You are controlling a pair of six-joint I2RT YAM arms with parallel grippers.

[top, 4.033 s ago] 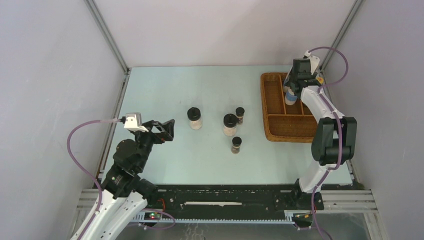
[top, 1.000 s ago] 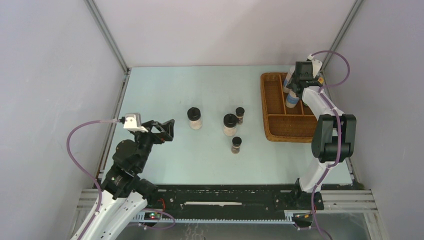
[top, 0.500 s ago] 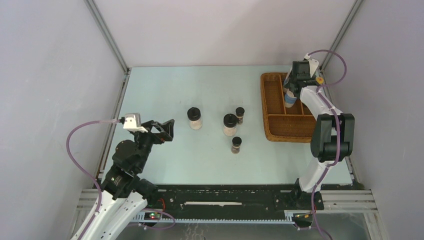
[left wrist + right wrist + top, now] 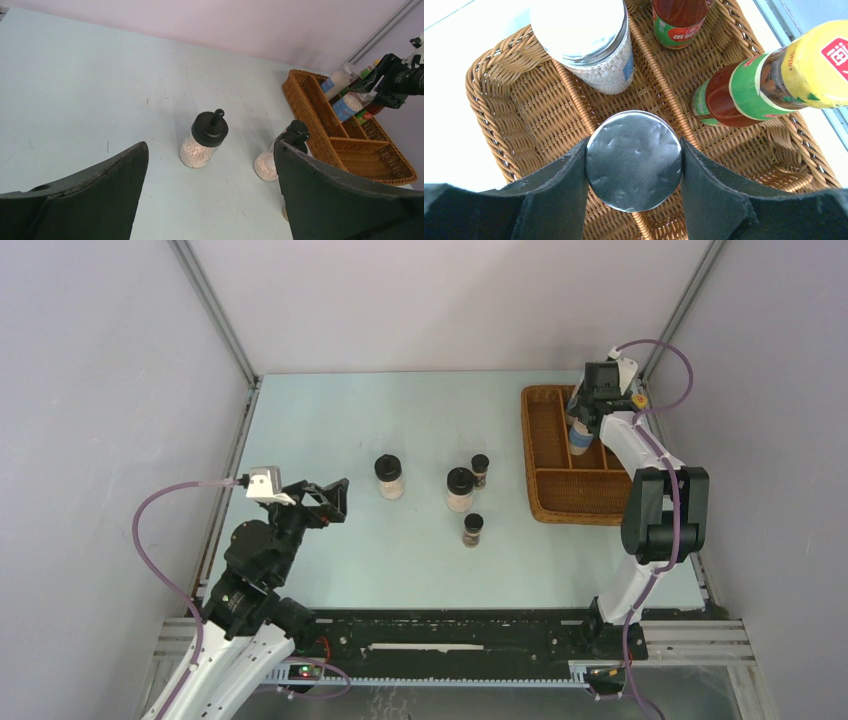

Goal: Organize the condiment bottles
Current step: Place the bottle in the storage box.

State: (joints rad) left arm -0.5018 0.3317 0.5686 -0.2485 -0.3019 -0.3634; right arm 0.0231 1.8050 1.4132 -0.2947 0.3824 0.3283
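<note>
Right wrist: right claw [image 4: 633, 161] grips silver-lidded jar [image 4: 634, 150] above tray divider [image 4: 570, 86]; left claw [image 4: 335, 499] released.

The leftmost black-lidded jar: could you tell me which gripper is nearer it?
Left. The left gripper hangs open left of the black-lidded jar; the right gripper grips a silver-lidded jar at the wicker tray.

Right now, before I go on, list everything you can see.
black-lidded white jars: two, white contents, mid-table
tiny dark jars: two, dark, near the right-hand white jar
silver-lidded jars: two, blue labels, at the tray
red sauce bottles: two, yellow-orange caps, in the tray
wicker tray: one, brown, table's right side
table: one, pale blue, under everything
left end effector: one, black, open, over table's left
right end effector: one, black, shut on one silver-lidded jar
</note>
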